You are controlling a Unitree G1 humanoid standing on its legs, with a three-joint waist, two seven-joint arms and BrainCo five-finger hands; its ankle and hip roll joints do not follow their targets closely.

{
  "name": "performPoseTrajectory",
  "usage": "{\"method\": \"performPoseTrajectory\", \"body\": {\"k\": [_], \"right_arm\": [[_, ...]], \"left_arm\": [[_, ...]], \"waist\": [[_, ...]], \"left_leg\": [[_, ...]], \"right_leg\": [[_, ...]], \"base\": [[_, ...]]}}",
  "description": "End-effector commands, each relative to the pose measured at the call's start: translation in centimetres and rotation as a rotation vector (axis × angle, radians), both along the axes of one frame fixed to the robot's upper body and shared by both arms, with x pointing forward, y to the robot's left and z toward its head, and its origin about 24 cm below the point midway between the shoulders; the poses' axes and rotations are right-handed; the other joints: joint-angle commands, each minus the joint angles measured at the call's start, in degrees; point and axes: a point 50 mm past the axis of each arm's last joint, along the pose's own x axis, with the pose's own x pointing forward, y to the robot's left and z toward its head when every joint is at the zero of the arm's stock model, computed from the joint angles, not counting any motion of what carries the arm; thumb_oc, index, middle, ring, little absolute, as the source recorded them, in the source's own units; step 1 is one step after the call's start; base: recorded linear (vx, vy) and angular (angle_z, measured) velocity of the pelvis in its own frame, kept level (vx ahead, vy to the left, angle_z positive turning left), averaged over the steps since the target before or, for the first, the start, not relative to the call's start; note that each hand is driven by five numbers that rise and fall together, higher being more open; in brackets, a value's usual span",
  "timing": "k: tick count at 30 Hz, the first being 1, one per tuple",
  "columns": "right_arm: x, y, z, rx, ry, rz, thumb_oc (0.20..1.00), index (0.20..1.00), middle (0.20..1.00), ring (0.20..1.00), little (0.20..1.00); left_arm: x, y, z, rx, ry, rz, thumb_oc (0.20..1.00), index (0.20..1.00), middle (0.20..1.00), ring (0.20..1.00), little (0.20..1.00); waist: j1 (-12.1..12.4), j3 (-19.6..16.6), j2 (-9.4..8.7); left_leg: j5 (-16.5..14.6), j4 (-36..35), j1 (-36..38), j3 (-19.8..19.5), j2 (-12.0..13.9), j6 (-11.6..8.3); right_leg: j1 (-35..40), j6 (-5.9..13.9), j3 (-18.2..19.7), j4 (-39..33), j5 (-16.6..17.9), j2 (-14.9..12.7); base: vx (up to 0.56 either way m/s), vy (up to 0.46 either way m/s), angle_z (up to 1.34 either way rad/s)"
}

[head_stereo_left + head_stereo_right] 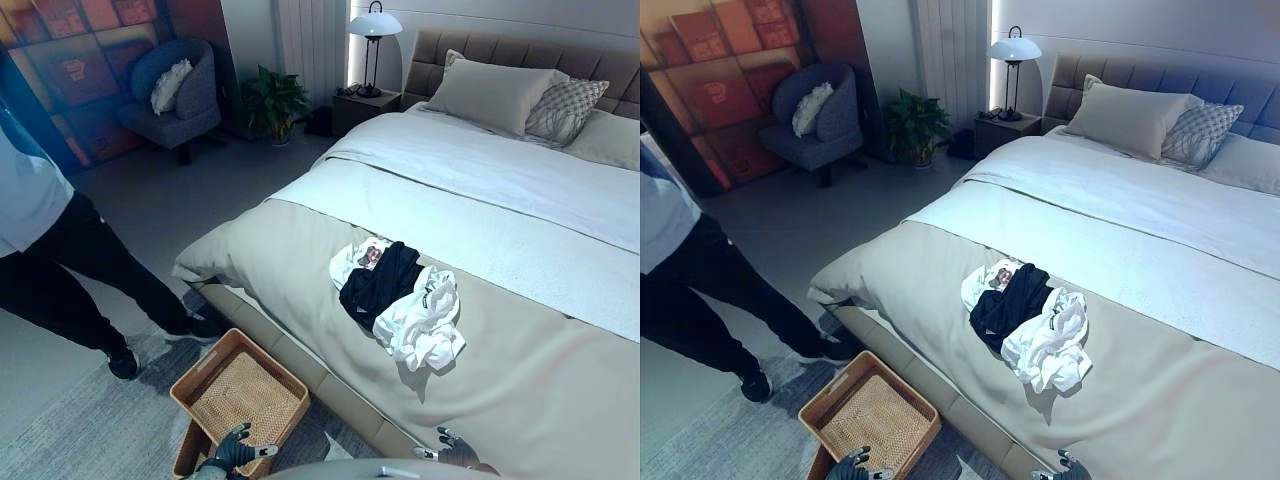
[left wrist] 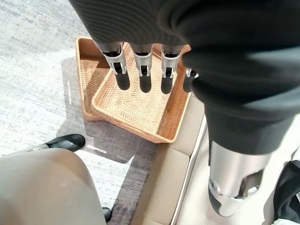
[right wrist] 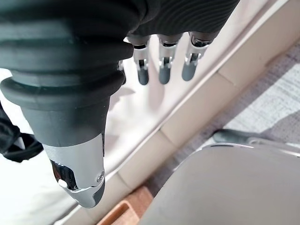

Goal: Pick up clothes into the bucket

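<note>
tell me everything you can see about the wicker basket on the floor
The wicker basket is a shallow, rectangular tray of tan woven cane with a cut-out handle in its end wall. It holds nothing and sits tilted on a second similar basket, on the grey rug against the bed's base. The open left hand hovers above it, not touching.

The heap of crumpled clothes (image 1: 398,300) mixes white pieces with one dark navy. The woven rectangular wicker basket (image 1: 243,392) is warm tan-orange. The beige bedspread (image 1: 300,260) meets a white sheet (image 1: 480,200). One pillow (image 1: 565,107) shows a grey lattice check.
</note>
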Motion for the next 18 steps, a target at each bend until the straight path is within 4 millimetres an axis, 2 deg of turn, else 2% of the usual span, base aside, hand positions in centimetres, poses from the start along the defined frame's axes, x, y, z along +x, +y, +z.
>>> {"method": "performPoseTrajectory", "body": {"k": [1, 9, 10, 12, 14, 15, 16, 17, 18], "right_arm": [[2.9, 0.7, 0.5, 0.004, -0.068, 0.059, 1.000, 1.000, 1.000, 1.000, 1.000], [3.2, 0.7, 0.6, 0.015, -0.082, 0.036, 1.000, 1.000, 1.000, 1.000, 1.000], [4.2, 0.7, 1.0, 0.021, -0.136, 0.002, 1.000, 1.000, 1.000, 1.000, 1.000], [4.8, 0.7, 1.3, 0.022, -0.164, -0.011, 1.000, 1.000, 1.000, 1.000, 1.000], [6.9, 0.7, 2.4, 0.015, -0.268, -0.021, 1.000, 1.000, 1.000, 1.000, 1.000], [9.9, 0.5, 4.4, -0.033, -0.410, 0.036, 1.000, 1.000, 1.000, 1.000, 1.000], [9.9, 0.5, 4.4, -0.033, -0.409, 0.036, 1.000, 1.000, 1.000, 1.000, 1.000], [11.4, 0.3, 5.6, -0.077, -0.476, 0.084, 1.000, 1.000, 1.000, 1.000, 1.000], [11.4, 0.3, 5.6, -0.077, -0.476, 0.084, 1.000, 1.000, 1.000, 1.000, 1.000]], "left_arm": [[2.1, -2.0, 0.0, -0.044, -0.027, -0.048, 1.000, 1.000, 1.000, 1.000, 1.000], [2.0, -1.9, 0.0, -0.040, -0.025, -0.037, 1.000, 1.000, 1.000, 1.000, 1.000], [2.0, -1.9, 0.0, -0.035, -0.025, -0.040, 1.000, 1.000, 1.000, 1.000, 1.000], [2.1, -1.9, 0.0, -0.033, -0.028, -0.041, 1.000, 1.000, 1.000, 1.000, 1.000], [2.2, -1.9, 0.1, -0.026, -0.037, -0.043, 1.000, 1.000, 1.000, 1.000, 1.000], [2.6, -1.9, 0.3, -0.015, -0.059, -0.045, 1.000, 1.000, 1.000, 1.000, 1.000], [2.6, -1.9, 0.3, -0.015, -0.059, -0.045, 1.000, 1.000, 1.000, 1.000, 1.000], [2.8, -1.8, 0.4, -0.009, -0.072, -0.048, 1.000, 1.000, 1.000, 1.000, 1.000], [2.8, -1.8, 0.4, -0.009, -0.072, -0.048, 1.000, 1.000, 1.000, 1.000, 1.000]], "waist": [[-0.6, 1.2, -2.70], [-0.5, 1.5, -2.77], [-0.5, 1.6, -2.75], [-0.5, 1.7, -2.71], [-0.5, 1.8, -2.63], [-0.3, 2.3, -2.55], [-0.3, 2.3, -2.54], [-0.2, 2.7, -2.51], [-0.2, 2.7, -2.51]], "left_leg": [[-0.1, 1.8, -2.8, -0.6, -3.1, 1.07], [-0.1, 1.9, -3.2, -0.7, -3.0, 1.05], [-0.1, 1.9, -3.3, -0.7, -3.0, 1.06], [0.0, 1.9, -3.4, -0.7, -3.0, 1.08], [0.0, 2.0, -3.6, -0.8, -3.0, 1.10], [0.0, 2.2, -4.1, -0.9, -3.1, 1.17], [0.0, 2.3, -4.2, -0.9, -3.1, 1.17], [0.0, 2.5, -4.5, -1.0, -3.2, 1.20], [0.0, 2.5, -4.5, -1.0, -3.2, 1.20]], "right_leg": [[-0.3, 3.66, -1.1, 1.0, -0.1, -3.6], [-0.6, 3.62, -1.3, 1.2, -0.1, -3.6], [-0.7, 3.61, -1.4, 1.3, -0.2, -3.7], [-0.8, 3.61, -1.4, 1.4, -0.2, -3.7], [-1.1, 3.66, -1.4, 1.7, -0.3, -3.7], [-1.6, 3.66, -1.4, 2.1, -0.4, -3.8], [-1.6, 3.66, -1.4, 2.2, -0.5, -3.8], [-2.0, 3.65, -1.4, 2.5, -0.5, -3.8], [-2.0, 3.65, -1.4, 2.5, -0.5, -3.8]], "base": [[0.00, 0.000, 0.00], [0.00, 0.000, 0.00], [0.00, 0.000, 0.00], [0.00, 0.000, 0.00], [0.00, 0.000, 0.00], [0.00, 0.000, 0.00], [0.00, 0.000, 0.00], [0.00, 0.000, 0.00], [-0.04, 0.006, 0.00]]}}
